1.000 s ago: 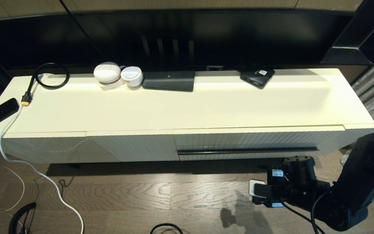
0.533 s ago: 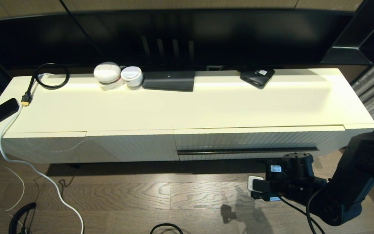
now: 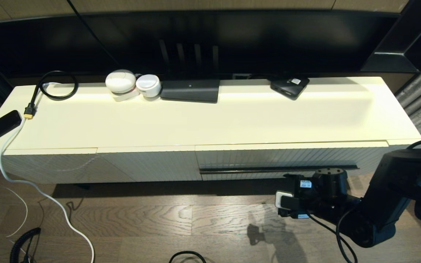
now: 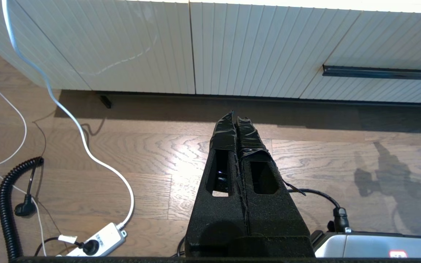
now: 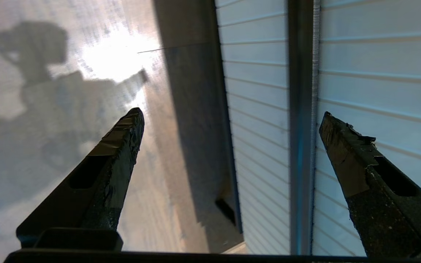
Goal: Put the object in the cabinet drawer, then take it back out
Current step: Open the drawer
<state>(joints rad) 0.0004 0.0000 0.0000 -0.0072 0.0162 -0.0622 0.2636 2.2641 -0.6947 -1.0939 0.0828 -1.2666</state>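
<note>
Head view shows me the cabinet drawer (image 3: 287, 160) fully closed at the right of the cream cabinet (image 3: 210, 120), its ribbed front flush with the plain panels to its left and its black handle strip (image 3: 278, 169) running level across it. My right gripper (image 5: 230, 120) sits low at the near right, just in front of that strip; through its wrist camera I see both fingers spread wide with nothing between them, one finger (image 5: 119, 146) over the wood floor (image 3: 159, 219), the other in front of the ribbed face. My left gripper (image 4: 236, 126) is parked above the floor, its 2 fingers pressed together and empty. On the cabinet top I see 2 white round devices (image 3: 132, 84), a flat black box (image 3: 190, 90) and a small black unit (image 3: 289, 86) along the far edge.
</note>
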